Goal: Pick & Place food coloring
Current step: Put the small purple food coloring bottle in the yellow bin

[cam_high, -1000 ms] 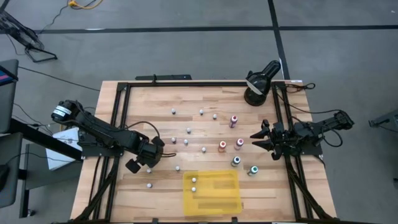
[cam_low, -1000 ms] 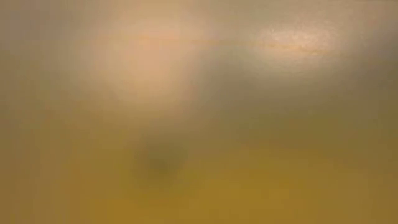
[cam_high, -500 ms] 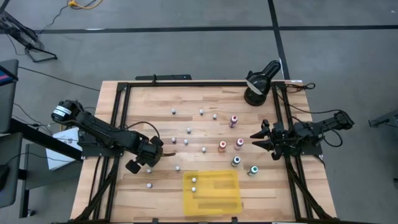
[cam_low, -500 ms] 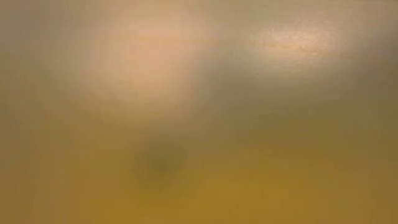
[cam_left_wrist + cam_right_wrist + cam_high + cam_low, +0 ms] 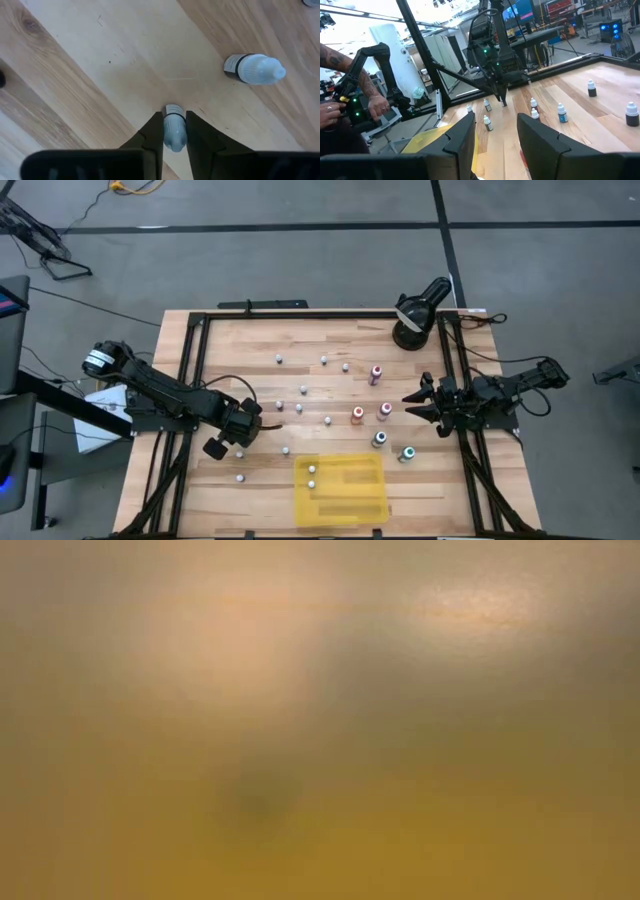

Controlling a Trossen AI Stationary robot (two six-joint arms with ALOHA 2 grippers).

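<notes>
Left gripper (image 5: 174,131) low at centre-left of the desk (image 5: 250,340), jaws clenched on a white-capped bottle (image 5: 173,131), ready for lifting toward lower-centre yellow tray (image 5: 345,495). Right gripper (image 5: 412,402) parked mid-right, jaws released, holding nothing.

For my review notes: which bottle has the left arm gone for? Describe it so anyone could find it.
On the table, follow the left arm to its pincer, left of the yellow tray. The bottle is the white-capped one pinched between its fingers; another white-capped bottle lies free nearby.
</notes>
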